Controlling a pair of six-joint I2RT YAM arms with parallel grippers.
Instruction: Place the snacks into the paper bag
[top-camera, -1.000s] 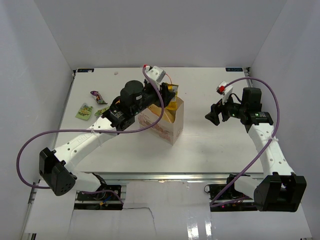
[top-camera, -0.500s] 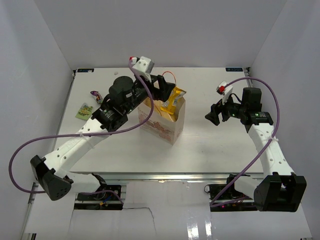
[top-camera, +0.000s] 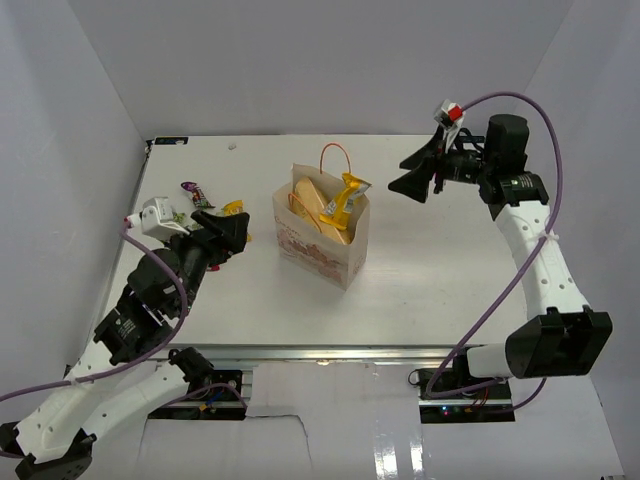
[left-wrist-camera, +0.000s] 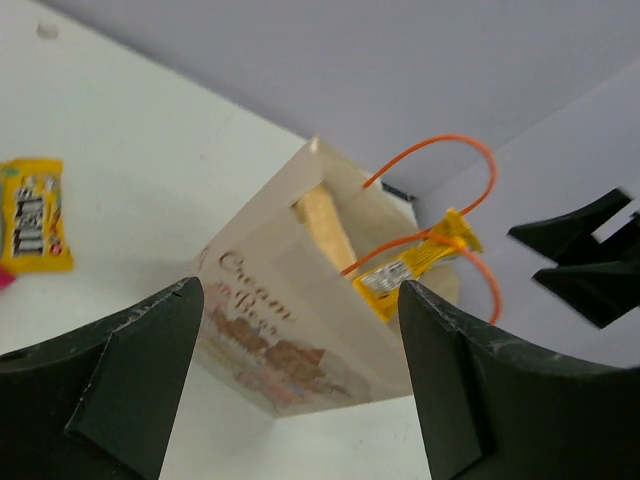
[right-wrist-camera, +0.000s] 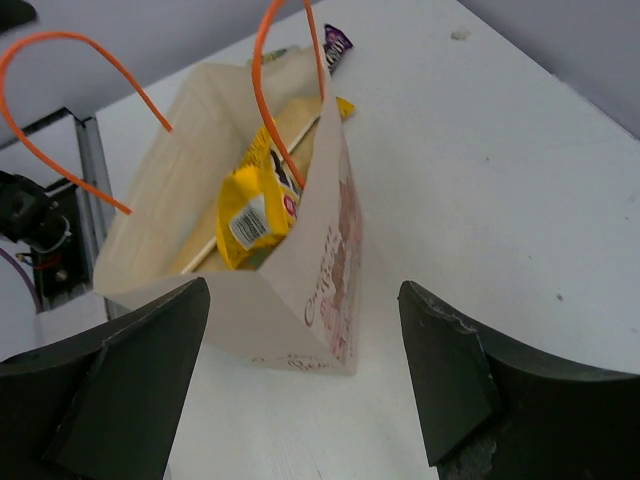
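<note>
The paper bag (top-camera: 322, 243) stands upright mid-table with orange handles (top-camera: 337, 160). The golden-yellow chip bag (top-camera: 340, 205) sits inside it, its top sticking out. My left gripper (top-camera: 228, 232) is open and empty, left of the bag; its wrist view shows the bag (left-wrist-camera: 290, 320), the chip bag (left-wrist-camera: 420, 265) and a yellow candy packet (left-wrist-camera: 35, 215). My right gripper (top-camera: 415, 178) is open and empty, up and to the right of the bag; its wrist view looks down into the bag (right-wrist-camera: 300, 270) at the chip bag (right-wrist-camera: 260, 200). A purple packet (top-camera: 193, 190) and the yellow packet (top-camera: 232, 208) lie at far left.
White walls enclose the table on three sides. The purple packet also shows beyond the bag in the right wrist view (right-wrist-camera: 337, 40). The left arm's wrist camera (top-camera: 155, 213) covers the spot where the green packet lay.
My left gripper has let go of the chip bag, now in the paper bag, and pulled back to the near left. My right gripper has risen and moved toward the bag.
</note>
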